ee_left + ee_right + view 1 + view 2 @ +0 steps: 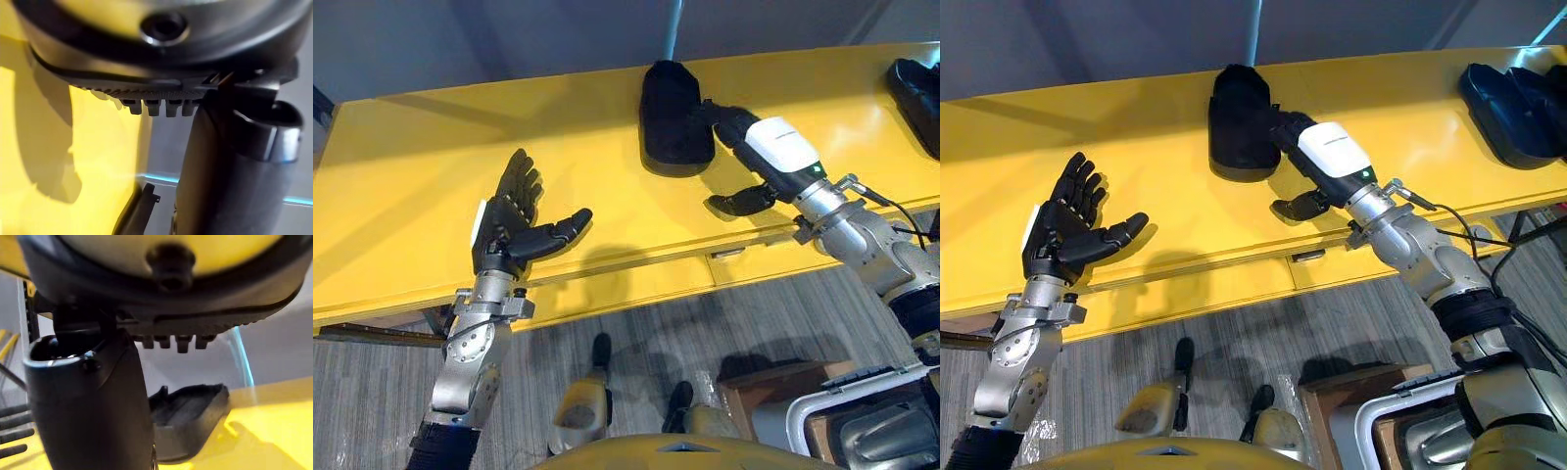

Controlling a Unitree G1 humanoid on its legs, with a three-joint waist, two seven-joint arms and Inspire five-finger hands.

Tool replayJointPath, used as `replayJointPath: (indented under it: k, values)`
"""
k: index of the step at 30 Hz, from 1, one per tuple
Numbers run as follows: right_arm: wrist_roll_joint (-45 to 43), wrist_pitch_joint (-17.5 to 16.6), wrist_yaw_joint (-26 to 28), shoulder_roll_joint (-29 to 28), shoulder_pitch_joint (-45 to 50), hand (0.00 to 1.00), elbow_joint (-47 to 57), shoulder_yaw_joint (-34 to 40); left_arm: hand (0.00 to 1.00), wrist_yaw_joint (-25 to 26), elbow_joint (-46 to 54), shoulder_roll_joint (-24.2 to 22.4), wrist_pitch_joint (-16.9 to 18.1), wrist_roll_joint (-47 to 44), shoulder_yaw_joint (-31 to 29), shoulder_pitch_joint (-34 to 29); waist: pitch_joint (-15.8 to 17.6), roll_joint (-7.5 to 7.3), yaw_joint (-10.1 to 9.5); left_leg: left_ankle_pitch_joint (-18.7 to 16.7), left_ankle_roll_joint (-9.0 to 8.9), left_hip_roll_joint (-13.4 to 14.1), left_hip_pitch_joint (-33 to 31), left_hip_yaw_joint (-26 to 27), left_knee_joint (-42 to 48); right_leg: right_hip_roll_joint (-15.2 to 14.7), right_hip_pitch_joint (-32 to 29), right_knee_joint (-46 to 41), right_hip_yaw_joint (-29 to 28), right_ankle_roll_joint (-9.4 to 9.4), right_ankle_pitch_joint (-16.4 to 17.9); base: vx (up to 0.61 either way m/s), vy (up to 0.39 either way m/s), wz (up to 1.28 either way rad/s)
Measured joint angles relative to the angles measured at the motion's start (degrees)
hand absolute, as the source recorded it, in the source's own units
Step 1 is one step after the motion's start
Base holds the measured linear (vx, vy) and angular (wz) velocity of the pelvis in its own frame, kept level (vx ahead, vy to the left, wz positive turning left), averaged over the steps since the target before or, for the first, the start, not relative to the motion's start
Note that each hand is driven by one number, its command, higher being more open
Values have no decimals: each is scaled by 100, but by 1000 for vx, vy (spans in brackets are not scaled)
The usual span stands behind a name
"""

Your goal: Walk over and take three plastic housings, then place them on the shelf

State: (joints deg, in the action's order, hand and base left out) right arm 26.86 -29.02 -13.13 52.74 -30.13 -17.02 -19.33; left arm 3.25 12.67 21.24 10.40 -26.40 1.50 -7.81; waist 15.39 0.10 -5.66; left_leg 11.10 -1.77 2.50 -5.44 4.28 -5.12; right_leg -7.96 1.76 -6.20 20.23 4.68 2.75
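Blk plastic housing (674, 113), matte, rounded oblong, lies flat mid yellow table (401, 176), far side. 2nd blk housing (920, 90) at table's right end, well apart. R hand (775, 145) at 1st housing's right edge: fingers straight, thumb splayed off it, not clamped. L hand (507, 230) over table's near edge, fingers spread, holds nothing.

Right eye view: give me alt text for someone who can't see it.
The robot's right hand reaches across a yellow table to the side of a black plastic housing, thumb spread clear of it. Its left hand hovers open over the table's near edge; more black housings lie far right.
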Motion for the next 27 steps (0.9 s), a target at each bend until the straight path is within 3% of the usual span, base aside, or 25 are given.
replayJointPath:
  k: [3,6,9,11,13,18,24,27]
  values:
    - [-1,-3,-224,-102,106,100,300,316,100,-26,178,-11,0,2,-1,-119,-12,14,97,-2,0,1,7,12,0,7,23,47,-8,19,-17,5,-5,-2]
    - [-121,-12,-455,-590,297,100,721,933,100,-62,228,-117,0,5,31,-133,-37,34,134,0,3,4,14,34,2,9,25,68,-24,26,-27,13,-10,-3]
    - [-946,20,-171,-1293,662,100,1395,1422,100,-56,231,-308,0,19,114,-153,-166,70,139,26,38,-1,29,64,3,13,52,139,-50,36,-50,26,-15,-4]
    - [-1770,284,332,-1794,806,100,1864,1445,100,14,234,-407,-1,19,122,-168,-228,99,164,26,38,1,63,75,10,14,77,140,-71,36,-50,37,-24,-4]
    - [-2795,848,1009,-2516,1012,100,2211,1378,100,152,356,-607,0,21,183,-168,-254,134,200,-4,0,7,151,89,3,17,158,144,-94,30,-45,-11,-18,-4]
    - [-3286,1645,1435,-3272,1186,100,2115,629,100,629,611,-956,92,217,342,-156,-286,187,270,-46,-16,15,158,113,1,23,153,154,-140,17,-36,-37,8,-4]
    - [-3291,1748,1450,-3976,1021,100,1789,7,100,1406,760,-1207,191,480,429,-128,-296,204,110,-27,-5,-3,156,33,4,20,196,157,-57,48,-57,7,-7,6]
    - [-3289,1765,1344,-4138,750,100,1639,-71,100,1502,762,-1243,204,479,342,-134,-297,204,90,-10,-11,-22,155,-113,4,19,266,145,60,29,-40,18,-21,24]
